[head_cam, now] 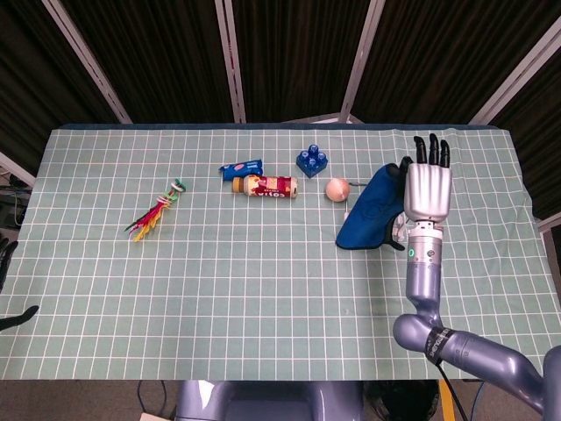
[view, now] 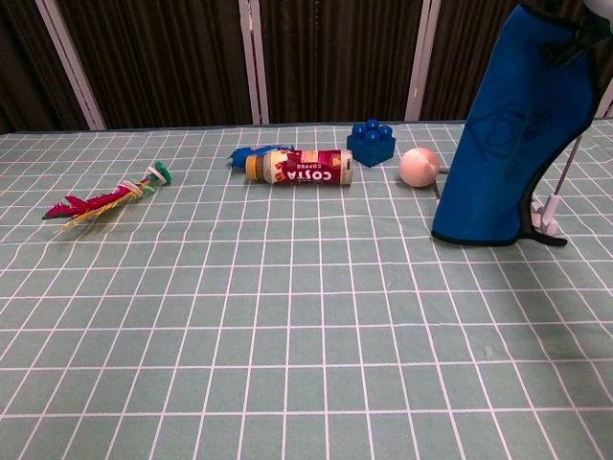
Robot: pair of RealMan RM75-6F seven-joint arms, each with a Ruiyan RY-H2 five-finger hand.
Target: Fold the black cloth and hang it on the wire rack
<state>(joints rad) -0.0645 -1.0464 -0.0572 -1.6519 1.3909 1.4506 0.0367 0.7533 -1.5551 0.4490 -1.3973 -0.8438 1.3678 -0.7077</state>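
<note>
The cloth [head_cam: 368,213] looks blue with a dark hem and a faint printed mark. It hangs from my right hand [head_cam: 427,189], whose dark fingers grip its top edge [view: 582,40]. The cloth [view: 512,134] drapes down in front of the wire rack, its lower hem on the table. Only a thin rod [view: 566,165] and a white foot [view: 546,218] of the rack show beside it, plus a short wire end [head_cam: 358,184] in the head view. Dark fingertips of my left hand [head_cam: 17,317] peek in at the left edge, above table level.
A peach ball [view: 419,166] lies just left of the cloth. A blue toy block [view: 371,144], a Costa coffee bottle [view: 299,166] and a blue packet [head_cam: 241,167] lie further back. A feathered toy [head_cam: 156,212] sits at the left on the green grid mat [head_cam: 263,298].
</note>
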